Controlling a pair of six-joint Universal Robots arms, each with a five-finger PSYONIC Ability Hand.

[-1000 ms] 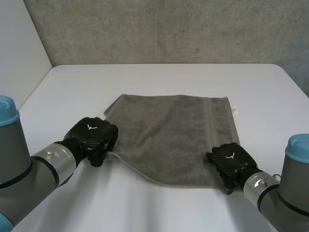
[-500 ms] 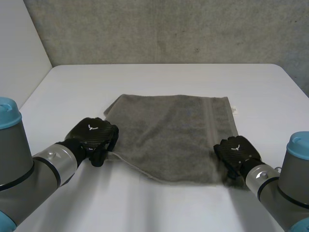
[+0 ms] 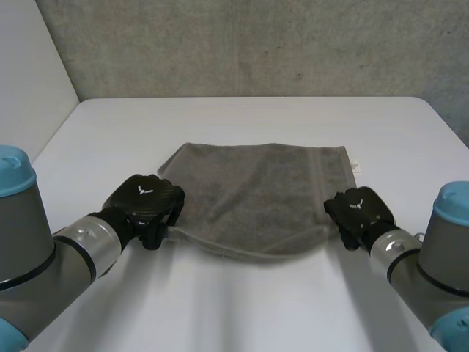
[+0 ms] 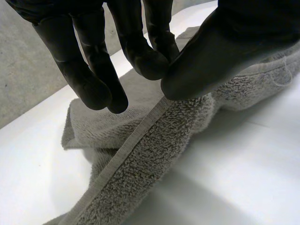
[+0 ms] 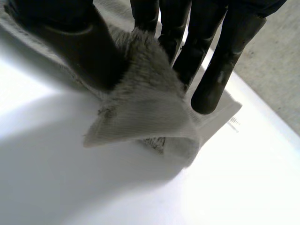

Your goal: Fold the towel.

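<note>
A grey towel (image 3: 256, 192) lies spread on the white counter (image 3: 242, 121), held between the robot's two black hands, each gripping the near corner on its own side. The left hand (image 3: 145, 205) is closed on the cloth. In its wrist view the thumb (image 4: 220, 51) presses the woven hem against the fingertips (image 4: 149, 60), and the looped terry runs away beneath the palm towards the counter.

The right hand (image 3: 357, 211) is clamped on the opposite near corner. Its wrist view shows the fabric bunched between thumb and fingers, with a flap of the ribbed border spilling out just below the grip and throwing a shadow on the counter under it.

Between the two hands the towel's near edge sags in a shallow curve, a thin fold showing along it — the line of the hem dips lowest about midway from one hand to the other. Beyond both sets of fingertips the rest of the towel lies flat. A woven band crosses it on the side nearer the right hand, and a small white label (image 3: 355, 167) sticks out at the far corner on that same side. A rough concrete wall (image 3: 256, 44) rises behind the counter, well beyond both hands.
</note>
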